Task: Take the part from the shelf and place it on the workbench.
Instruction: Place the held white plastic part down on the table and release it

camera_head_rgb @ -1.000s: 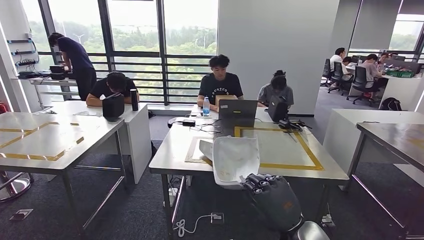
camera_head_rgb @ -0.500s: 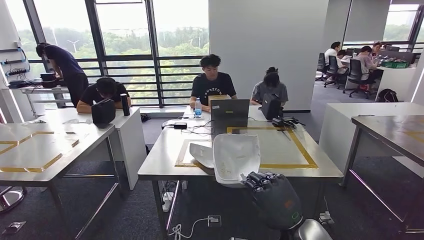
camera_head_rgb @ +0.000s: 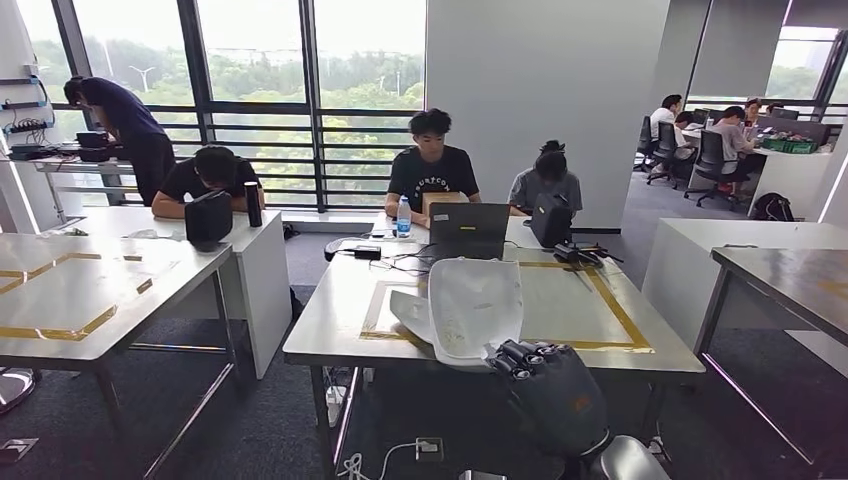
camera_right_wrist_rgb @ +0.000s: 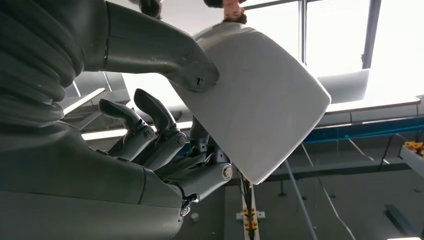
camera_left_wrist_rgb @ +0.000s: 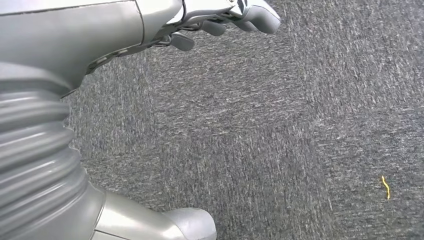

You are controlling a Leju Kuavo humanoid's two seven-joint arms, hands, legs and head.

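While the right hand [camera_head_rgb: 548,385] grips the white part [camera_head_rgb: 474,308] by its near edge, thumb on one face and fingers on the other, the whole head view has shifted since a second ago: the workbench [camera_head_rgb: 335,335] with its yellow tape square sits closer, so the robot is walking up to it. The part hangs over the bench's near edge, not yet set down. Its long axis runs near to far, broad end pointing away. The left hand [camera_left_wrist_rgb: 220,22] hangs over carpet, fingers loosely apart, holding nothing

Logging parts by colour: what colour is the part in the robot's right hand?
White, a plain smooth shell, clearest in the right wrist view.
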